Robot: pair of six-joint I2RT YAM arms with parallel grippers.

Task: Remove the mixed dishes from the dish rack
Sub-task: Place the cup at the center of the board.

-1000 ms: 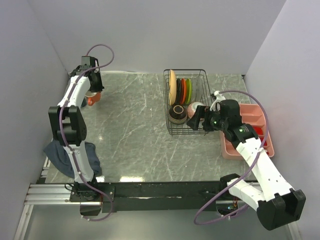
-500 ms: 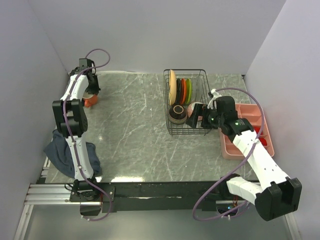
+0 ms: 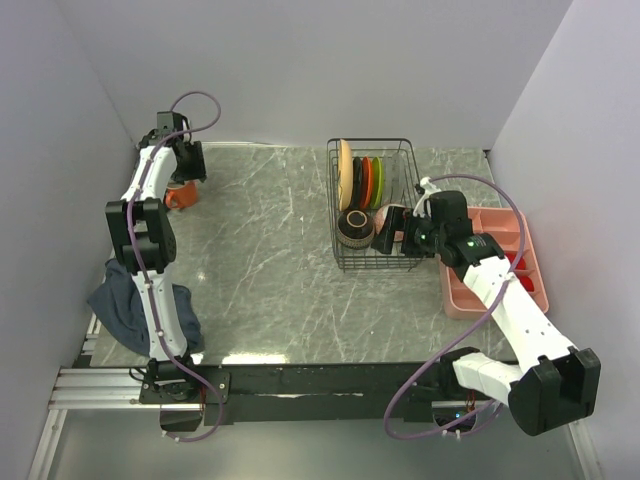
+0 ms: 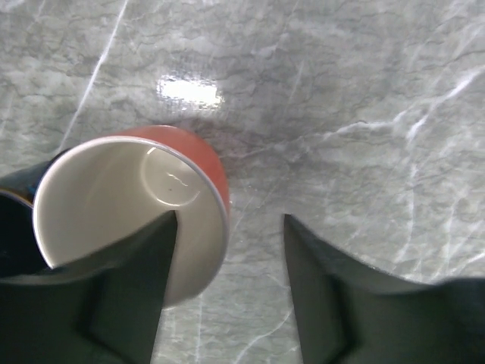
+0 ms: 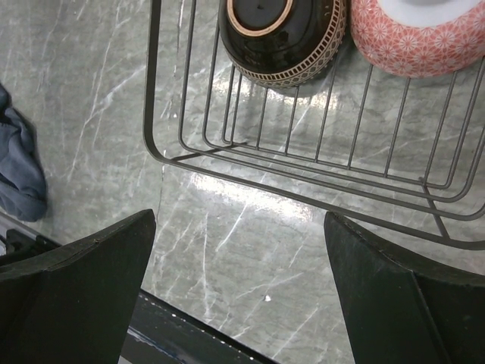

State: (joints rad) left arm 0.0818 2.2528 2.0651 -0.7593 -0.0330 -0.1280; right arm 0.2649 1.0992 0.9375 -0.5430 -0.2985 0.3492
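Note:
The orange mug [image 3: 178, 196] stands at the table's far left corner, its white inside [image 4: 114, 205] facing up. My left gripper [image 3: 186, 170] hovers right over it, open; one finger [image 4: 121, 296] reaches over the mug's rim and the other stands clear of it. The black wire dish rack [image 3: 404, 150] holds upright tan [image 3: 345, 170], orange-red [image 3: 366, 180] and green [image 3: 377, 182] plates and a dark patterned bowl [image 5: 280, 34] beside a pink-speckled bowl [image 5: 413, 38]. My right gripper [image 5: 239, 224] hangs open over the rack's near edge [image 5: 303, 197], holding nothing.
A pink divided tray [image 3: 490, 290] lies right of the rack. A blue cloth [image 3: 125, 305] is bunched at the table's near left edge and also appears as the blue cloth [image 5: 19, 171] in the right wrist view. Grey walls close in behind and on both sides.
My left gripper has set the orange mug down at the far left and opened off it. The right gripper has shifted slightly left over the rack's front, still open.

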